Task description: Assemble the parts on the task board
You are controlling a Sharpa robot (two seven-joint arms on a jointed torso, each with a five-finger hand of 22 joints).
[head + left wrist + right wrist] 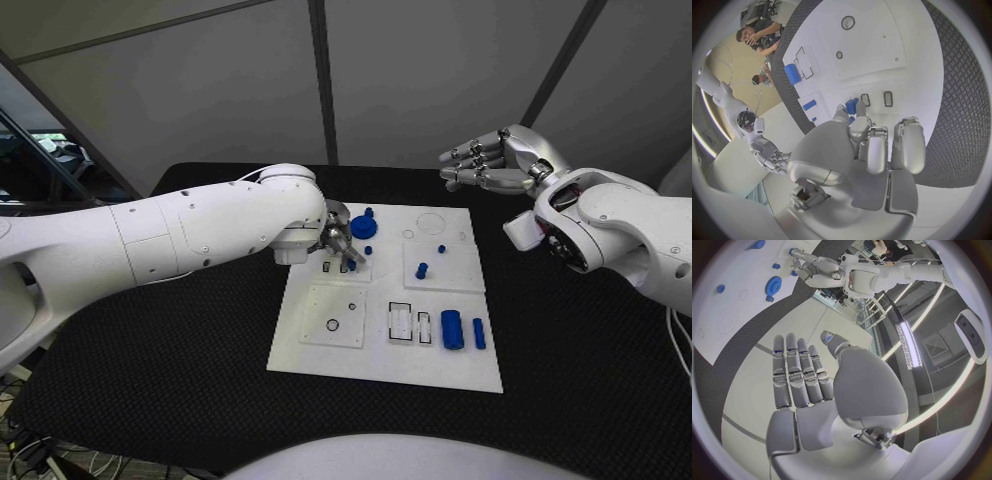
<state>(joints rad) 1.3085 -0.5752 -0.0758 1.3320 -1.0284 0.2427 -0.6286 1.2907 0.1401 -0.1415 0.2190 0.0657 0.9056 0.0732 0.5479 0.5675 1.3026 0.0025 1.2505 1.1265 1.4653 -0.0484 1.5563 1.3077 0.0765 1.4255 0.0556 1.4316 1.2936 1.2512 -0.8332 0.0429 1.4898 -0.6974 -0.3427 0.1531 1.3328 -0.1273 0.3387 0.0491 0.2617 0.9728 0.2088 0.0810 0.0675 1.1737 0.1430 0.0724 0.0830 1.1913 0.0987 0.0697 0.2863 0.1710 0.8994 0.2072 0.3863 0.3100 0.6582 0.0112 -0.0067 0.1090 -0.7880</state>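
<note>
The left hand (pixel 335 240) is working low over the far left part of the task board (pixel 332 355), its fingertips (pixel 852 106) closing on a small blue part (pixel 852 105) beside two little rectangular slots (pixel 888 98); it appears to be pinching that piece, though the contact itself is partly hidden. The right hand (pixel 490 165) is hovering well apart, above the far right corner of the counter (pixel 577 340), fingers apart and holding nothing.

Outward from the left hand, a blue gear (pixel 364 227) is sitting just beyond it, a short blue peg (pixel 421 270) is standing near the board's middle, and a blue cylinder (pixel 451 329) with a thinner blue bar (pixel 479 333) beside it is lying at the near right, both with their long axes running toward and away from the robot.

These pieces are probably light, rigid plastic, smooth enough to slip, so each is best pinched across its short width near mid-length.
</note>
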